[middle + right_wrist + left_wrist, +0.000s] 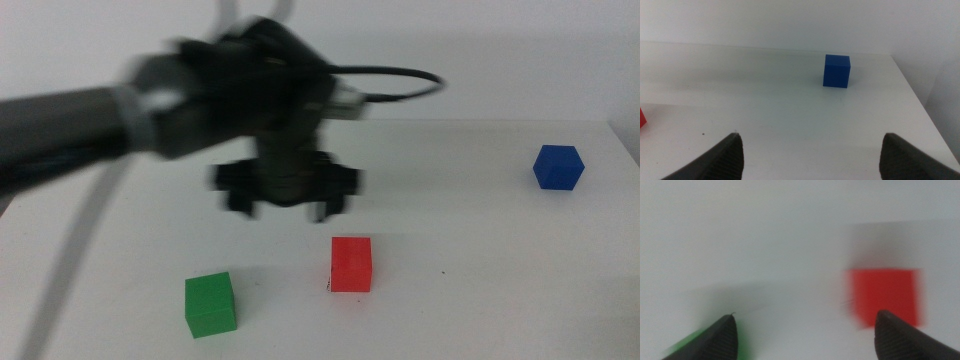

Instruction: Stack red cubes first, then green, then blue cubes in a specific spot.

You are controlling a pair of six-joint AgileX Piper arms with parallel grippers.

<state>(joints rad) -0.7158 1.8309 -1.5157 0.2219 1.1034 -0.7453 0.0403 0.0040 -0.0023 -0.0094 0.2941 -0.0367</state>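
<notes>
The left gripper (287, 205) hangs above the white counter (480, 260), blurred in the middle view, its two dark jaws spread wide with nothing between them. The small matte solid red cube (351, 264) sits on the counter just below and slightly toward the right-hand jaw; in the left wrist view the red cube (885, 297) lies ahead of that jaw's tip, apart from it. The small matte solid green cube (211, 304) rests on the counter beyond the other jaw, to the outside of it, showing in the left wrist view only as a green smear (687, 342) beside that jaw. The right gripper (810, 150) waits out of the middle view, its jaws spread apart and empty. The small matte solid dark blue cube (836, 71) stands on the counter well ahead of those jaws, between their lines, near the counter's far corner (558, 167), well apart from the other two cubes.
</notes>
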